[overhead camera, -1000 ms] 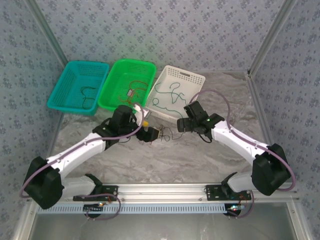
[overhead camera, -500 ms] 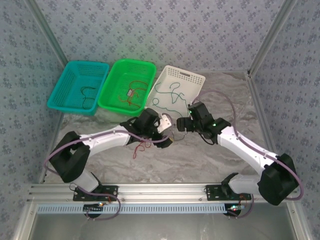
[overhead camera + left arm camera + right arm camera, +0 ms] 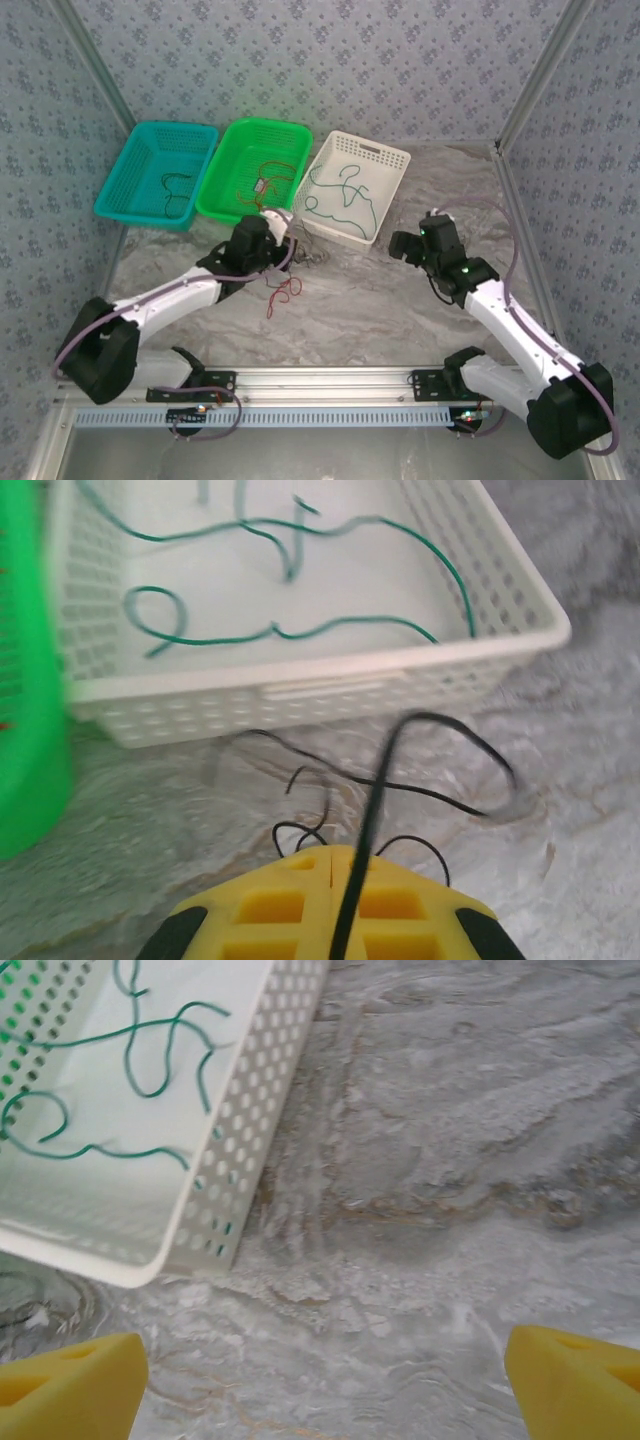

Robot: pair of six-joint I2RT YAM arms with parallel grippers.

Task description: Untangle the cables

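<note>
While a red cable [image 3: 283,292] lies on the table [image 3: 380,300], the left gripper [image 3: 330,868], clamped tight, pinches a black cable [image 3: 372,810] just before the white basket [image 3: 300,690] holding a green cable [image 3: 215,639]; the right gripper [image 3: 320,1380] gapes wide, empty.

The left arm [image 3: 170,295] and right arm [image 3: 510,320] are wearing smooth white shells between bulky black joints, thick lilac-grey cables [image 3: 514,258] are looping along them — and the blocky fingers [image 3: 270,905] are showing bright yellow with square recesses.

Bare tabletop [image 3: 380,300] between the arms, white basket [image 3: 372,147] blocking the far side, black cable [image 3: 370,815] strewn before it
</note>
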